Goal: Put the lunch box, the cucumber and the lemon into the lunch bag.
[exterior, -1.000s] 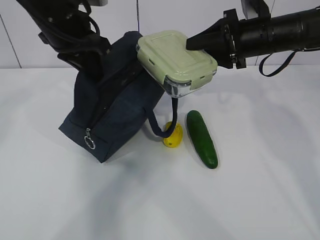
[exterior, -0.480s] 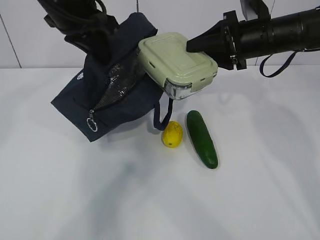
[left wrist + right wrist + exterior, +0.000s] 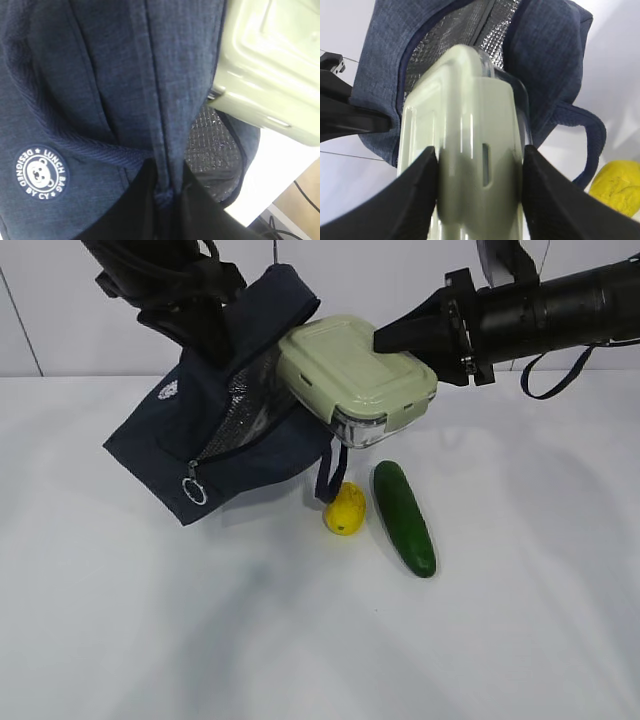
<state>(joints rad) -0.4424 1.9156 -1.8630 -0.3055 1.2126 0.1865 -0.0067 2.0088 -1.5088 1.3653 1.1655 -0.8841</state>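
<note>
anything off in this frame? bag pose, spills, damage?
No spills or damage visible. The lunch bag hangs tilted off the table, pinched by the left gripper, its mouth open toward the lunch box, which the right gripper holds tilted at the opening. The lemon and cucumber lie on the table.

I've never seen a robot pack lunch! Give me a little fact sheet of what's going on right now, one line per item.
lunch bag: lifted and tilted, zipper open, silver lining showing
left gripper: shut on the bag's fabric
lunch box: in the air at the bag's opening, not yet inside
right gripper: clamped on the lunch box's end
lemon: on the table, next to the cucumber
cucumber: lying on the table
</note>
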